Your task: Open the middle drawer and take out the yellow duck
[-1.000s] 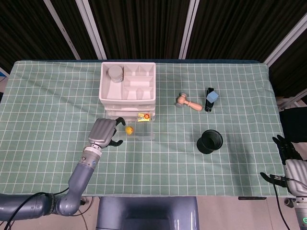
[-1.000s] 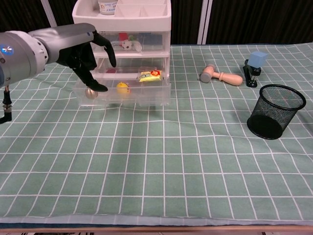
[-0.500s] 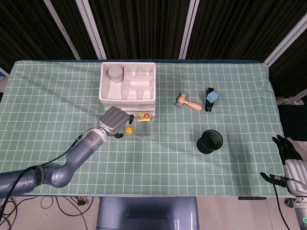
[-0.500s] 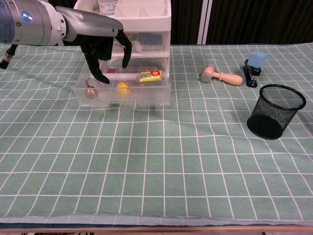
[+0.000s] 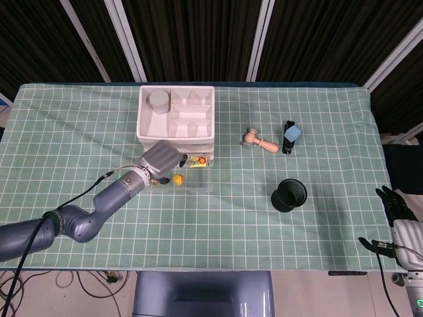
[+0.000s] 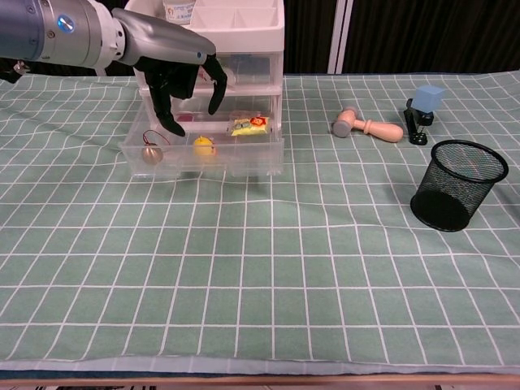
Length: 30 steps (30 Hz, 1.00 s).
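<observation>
The white drawer unit stands at the back of the table with one clear drawer pulled out toward me. A small yellow duck lies inside it, between a small round trinket and a yellow snack packet. My left hand hovers open just above the drawer, fingers spread and pointing down, slightly left of and above the duck, holding nothing. My right hand is held raised at the table's right edge, fingers loosely apart and empty.
A black mesh cup stands right of centre. A wooden mallet and a black stapler with a blue cube lie at the back right. A jar sits on the unit's top tray.
My left hand has moved right and forward from the drawer's left front corner to above its inside, closer to the duck. The right hand has not moved.
</observation>
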Tool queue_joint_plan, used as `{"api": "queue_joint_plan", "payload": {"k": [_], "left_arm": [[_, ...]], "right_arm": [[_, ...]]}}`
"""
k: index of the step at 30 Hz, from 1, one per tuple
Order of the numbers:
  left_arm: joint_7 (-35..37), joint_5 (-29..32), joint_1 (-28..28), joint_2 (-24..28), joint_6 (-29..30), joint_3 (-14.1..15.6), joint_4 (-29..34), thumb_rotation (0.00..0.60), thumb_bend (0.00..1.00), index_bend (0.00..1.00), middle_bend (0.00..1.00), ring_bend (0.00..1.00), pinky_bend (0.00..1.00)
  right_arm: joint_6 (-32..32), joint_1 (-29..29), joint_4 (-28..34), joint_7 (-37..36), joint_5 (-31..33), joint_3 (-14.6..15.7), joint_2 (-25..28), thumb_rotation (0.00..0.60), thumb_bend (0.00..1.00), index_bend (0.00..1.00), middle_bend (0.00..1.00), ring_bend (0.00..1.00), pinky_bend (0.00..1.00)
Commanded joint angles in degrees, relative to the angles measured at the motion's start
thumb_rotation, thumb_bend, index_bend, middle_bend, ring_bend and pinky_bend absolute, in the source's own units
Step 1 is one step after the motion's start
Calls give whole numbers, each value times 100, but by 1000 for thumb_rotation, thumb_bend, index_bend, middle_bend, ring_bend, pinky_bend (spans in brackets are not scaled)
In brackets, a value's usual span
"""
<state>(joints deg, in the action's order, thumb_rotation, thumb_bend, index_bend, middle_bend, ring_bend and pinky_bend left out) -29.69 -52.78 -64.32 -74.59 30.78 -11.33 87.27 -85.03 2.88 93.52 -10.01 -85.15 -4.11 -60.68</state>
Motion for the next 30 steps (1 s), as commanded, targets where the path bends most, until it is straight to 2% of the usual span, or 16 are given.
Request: {"api": "queue_joint_plan", "payload": {"k": [1, 11, 30], "left_arm": [[83, -56, -64, -66, -22, 96, -79, 600, 165, 435, 1000, 1000, 1000], [272, -110, -185, -299, 129, 382, -315, 600, 165, 435, 1000, 1000, 1000], [381, 76, -396, -615, 273, 675, -533, 600, 201, 438, 1000, 1000, 1000]], "right_arm": [[4, -1, 3, -7, 8, -3, 3, 600, 0, 0, 0, 0, 209], [15, -3, 14, -28, 24, -7, 8, 600, 0, 0, 0, 0, 209], [35, -6, 42, -73, 47, -14, 25, 600, 0, 0, 0, 0, 209]]}}
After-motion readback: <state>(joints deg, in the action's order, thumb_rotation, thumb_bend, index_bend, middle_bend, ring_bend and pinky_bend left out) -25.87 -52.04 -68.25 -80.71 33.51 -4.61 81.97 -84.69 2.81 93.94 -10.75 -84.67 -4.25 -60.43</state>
